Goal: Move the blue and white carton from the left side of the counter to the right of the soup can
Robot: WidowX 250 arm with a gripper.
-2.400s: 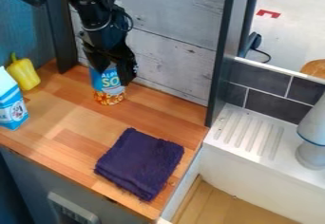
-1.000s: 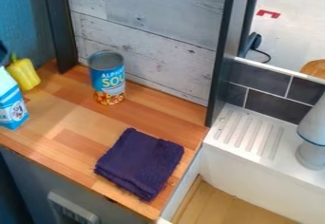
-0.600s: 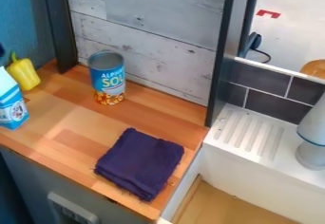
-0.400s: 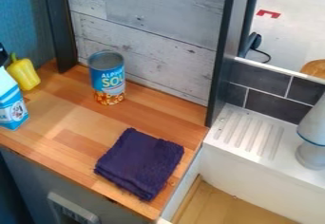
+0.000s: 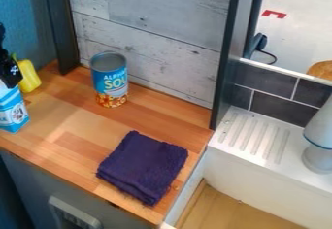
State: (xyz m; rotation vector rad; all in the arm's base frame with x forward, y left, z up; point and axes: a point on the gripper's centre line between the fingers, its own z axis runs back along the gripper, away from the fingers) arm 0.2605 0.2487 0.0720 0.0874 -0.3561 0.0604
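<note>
At the left edge of the camera view the black gripper [image 5: 9,72] hangs over the top of a blue and white milk carton [image 5: 13,110], covering its upper part. Just behind it, a yellow pepper [image 5: 28,76] is partly hidden by the gripper. A blue soup can [image 5: 110,80] stands upright near the back wall, well to the right of the gripper. Toward the front right of the wooden counter [image 5: 71,121] lies a folded dark purple cloth [image 5: 143,167].
A dark upright post [image 5: 224,63] rises at the counter's right back corner, and another dark post [image 5: 61,29] stands at its left back. To the right are a white sink [image 5: 250,174] with a ridged ledge and a grey-white object [image 5: 319,140] on it.
The gripper was over the soup can, then left the can standing and moved out to the left. It has since come back in at the left edge, over the milk carton.
</note>
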